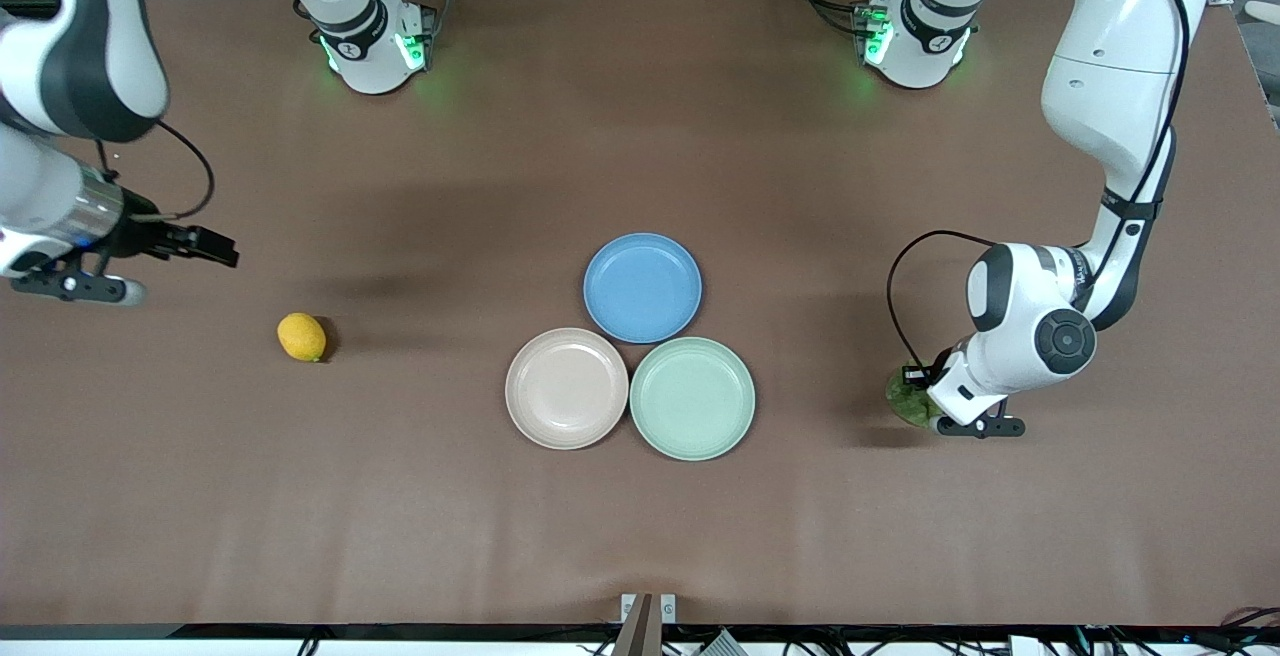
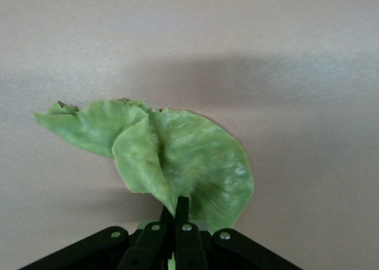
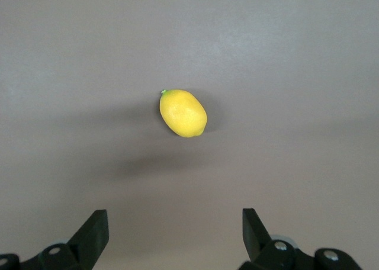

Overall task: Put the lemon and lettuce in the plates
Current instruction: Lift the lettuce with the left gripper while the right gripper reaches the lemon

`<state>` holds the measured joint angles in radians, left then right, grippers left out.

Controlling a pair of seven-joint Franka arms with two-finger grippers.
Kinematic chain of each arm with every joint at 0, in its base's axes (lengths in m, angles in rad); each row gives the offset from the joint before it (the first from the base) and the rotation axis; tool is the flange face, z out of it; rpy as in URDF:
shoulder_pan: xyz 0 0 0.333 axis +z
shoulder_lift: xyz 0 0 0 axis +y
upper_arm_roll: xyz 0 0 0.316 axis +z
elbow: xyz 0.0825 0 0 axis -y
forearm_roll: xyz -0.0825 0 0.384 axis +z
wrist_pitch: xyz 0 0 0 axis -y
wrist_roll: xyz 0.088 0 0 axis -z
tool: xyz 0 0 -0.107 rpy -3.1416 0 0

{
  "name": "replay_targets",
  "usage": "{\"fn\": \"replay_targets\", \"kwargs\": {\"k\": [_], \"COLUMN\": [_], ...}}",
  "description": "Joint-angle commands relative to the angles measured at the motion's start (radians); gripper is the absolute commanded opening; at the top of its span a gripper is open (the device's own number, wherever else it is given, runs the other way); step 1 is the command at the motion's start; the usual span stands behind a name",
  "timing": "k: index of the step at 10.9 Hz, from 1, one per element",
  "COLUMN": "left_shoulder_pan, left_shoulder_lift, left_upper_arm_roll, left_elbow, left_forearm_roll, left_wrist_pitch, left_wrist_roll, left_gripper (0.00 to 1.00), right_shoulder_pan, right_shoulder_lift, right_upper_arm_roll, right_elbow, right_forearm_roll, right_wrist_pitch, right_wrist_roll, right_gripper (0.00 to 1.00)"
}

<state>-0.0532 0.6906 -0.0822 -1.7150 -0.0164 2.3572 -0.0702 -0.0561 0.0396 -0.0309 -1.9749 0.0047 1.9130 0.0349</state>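
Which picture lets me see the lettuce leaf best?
The left wrist view: the lettuce fills it, pinched by the left gripper. The front view shows only a green bit beside that arm. The right wrist view shows none.
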Motion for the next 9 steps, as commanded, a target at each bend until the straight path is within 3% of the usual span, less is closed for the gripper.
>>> {"fn": "replay_targets", "kwargs": {"k": [1,5,9], "left_shoulder_pan": [-0.036,-0.143,-0.249], "left_shoulder_lift": [-0.025,-0.082,-0.097], "left_upper_arm_roll": [0.002,-0.002,-0.007], "left_elbow": [0.011,0.015,0.063], "left_forearm_roll": [0.021,0.023,0.018], "left_wrist_pitch": [0.005,0.000,0.000], "left_wrist_roll": [-0.017,-0.152,-0.310], "left_gripper": [0.00,0.00,0.00], "right_shoulder_pan": [-0.005,-0.001,0.007], "right_shoulder_lift": [0.011,0.138,0.190], "right_upper_arm_roll": [0.003,0.005,0.006], "right_elbow": [-0.036,-0.038,-0.041], "right_forearm_roll": [0.015,0.015,0.015], "right_wrist_pitch": [0.050,0.207,0.268], "right_wrist_roll": [-0.013,-0.012,-0.012], "right_gripper": [1.00,1.00,1.00]}}
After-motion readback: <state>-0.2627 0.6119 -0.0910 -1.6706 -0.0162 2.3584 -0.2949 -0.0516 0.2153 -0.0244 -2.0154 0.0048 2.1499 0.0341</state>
